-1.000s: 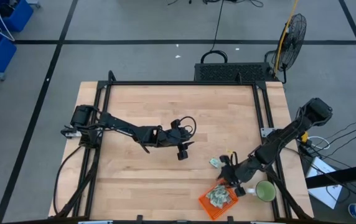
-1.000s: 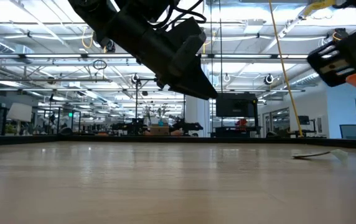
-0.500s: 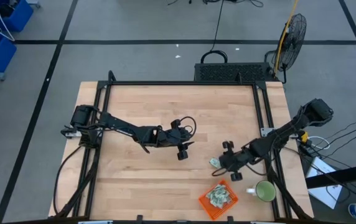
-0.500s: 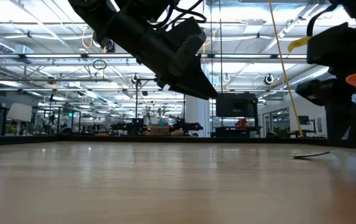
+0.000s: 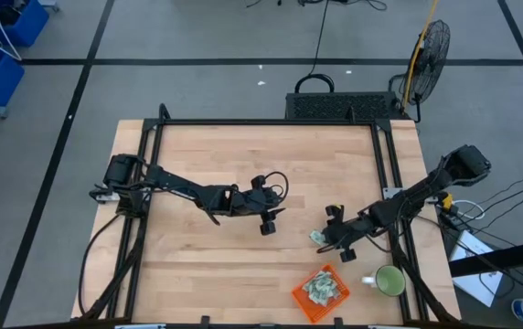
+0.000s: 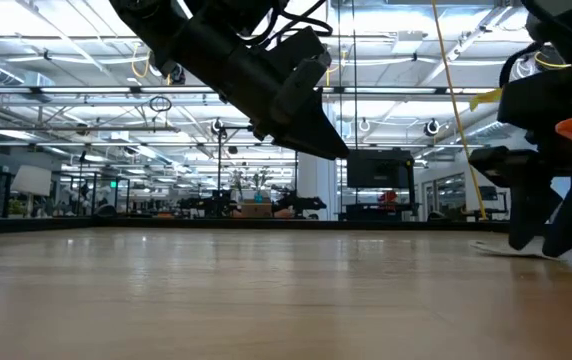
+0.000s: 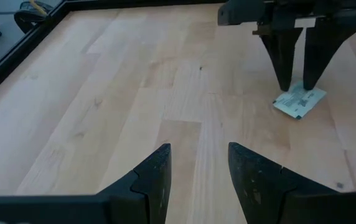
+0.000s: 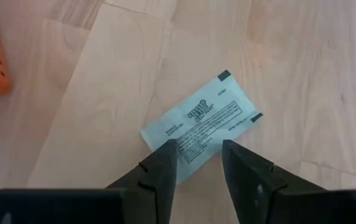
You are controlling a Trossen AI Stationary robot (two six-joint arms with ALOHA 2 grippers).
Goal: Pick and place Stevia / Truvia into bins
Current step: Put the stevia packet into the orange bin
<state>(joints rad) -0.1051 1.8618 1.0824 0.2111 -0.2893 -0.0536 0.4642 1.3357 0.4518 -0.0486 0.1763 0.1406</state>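
The high view is looking straight down from far above, taking in the whole tabletop [image 5: 261,174] and the floor around it. The low view is sitting at tabletop height, facing level across the boards into the hall behind. The left wrist view is looking forward and down across the tabletop from some way off, catching the right gripper [image 7: 295,84] over a sachet [image 7: 299,100]. The right wrist view is looking down very close at that same sachet [image 8: 200,122], which the high view is also showing [image 5: 316,238].
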